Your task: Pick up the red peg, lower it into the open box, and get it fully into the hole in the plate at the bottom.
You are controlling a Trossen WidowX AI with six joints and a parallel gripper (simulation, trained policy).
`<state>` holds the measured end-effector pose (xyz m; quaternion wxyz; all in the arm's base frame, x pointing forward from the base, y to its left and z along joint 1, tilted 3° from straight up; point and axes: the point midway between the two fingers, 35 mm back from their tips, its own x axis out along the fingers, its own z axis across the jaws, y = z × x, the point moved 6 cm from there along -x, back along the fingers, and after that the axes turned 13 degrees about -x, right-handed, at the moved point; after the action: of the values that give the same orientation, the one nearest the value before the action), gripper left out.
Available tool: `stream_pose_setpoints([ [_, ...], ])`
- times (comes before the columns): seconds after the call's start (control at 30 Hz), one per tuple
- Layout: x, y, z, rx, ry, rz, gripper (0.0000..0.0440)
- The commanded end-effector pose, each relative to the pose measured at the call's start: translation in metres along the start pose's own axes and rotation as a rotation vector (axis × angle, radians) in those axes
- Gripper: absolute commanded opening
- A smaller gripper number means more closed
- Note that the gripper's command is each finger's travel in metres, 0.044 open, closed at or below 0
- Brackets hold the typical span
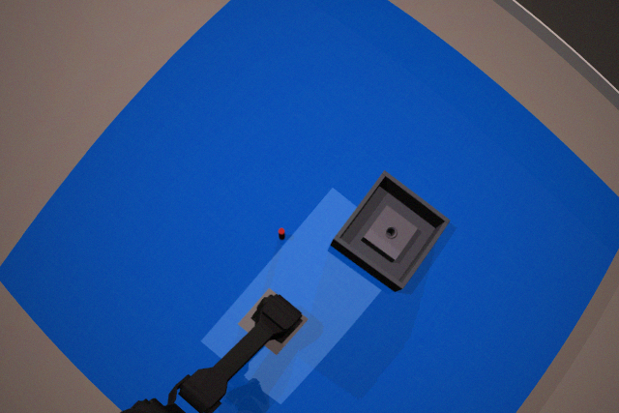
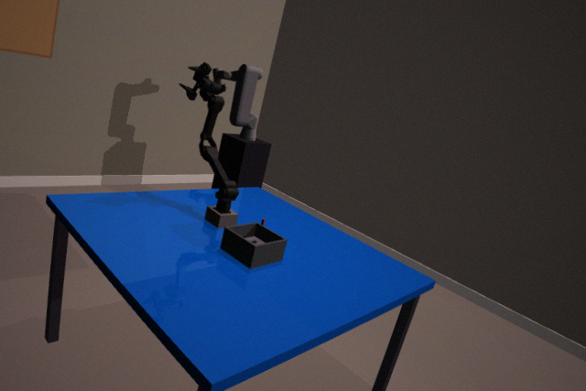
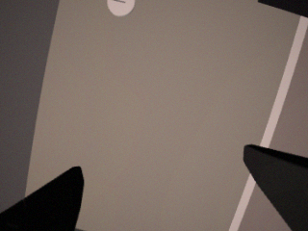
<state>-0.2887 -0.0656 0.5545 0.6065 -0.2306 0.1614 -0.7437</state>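
Red peg [image 1: 281,233] [image 2: 263,222] upright near open box [image 1: 425,254] [image 2: 268,254]; tool [image 2: 184,76] [image 3: 166,164] empty.

red peg [image 1: 281,232] [image 2: 263,222], blue table [image 1: 240,113] [image 2: 293,310]

No lettering, label, brand or number can be read in any of the three views. The nearest thing to a sign is a pale round disc [image 3: 120,6] on the beige wall [image 3: 144,96] in the wrist view, cut off by the top edge; it carries a short dark line, which forms no readable character. In the exterior view, an orange panel [image 2: 29,12] with a darker border is on the wall at the left, running out of view, and its visible face shows no legible writing or symbol.
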Motion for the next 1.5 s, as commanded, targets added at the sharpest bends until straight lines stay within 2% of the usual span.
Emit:
stream_pose_setpoints([
  [0.0, 0.003, 0.035, 0.048, -0.106, -0.06, 0.012, 0.044],
  [0.33, -0.005, 0.154, 0.147, -0.4, -0.239, 0.093, 0.044],
  [0.67, -0.036, 0.28, 0.195, -0.662, -0.437, 0.224, 0.044],
  [1.03, -0.085, 0.4, 0.197, -0.935, -0.638, 0.412, 0.044],
  [1.47, -0.151, 0.5, 0.152, -1.209, -0.844, 0.715, 0.044],
])
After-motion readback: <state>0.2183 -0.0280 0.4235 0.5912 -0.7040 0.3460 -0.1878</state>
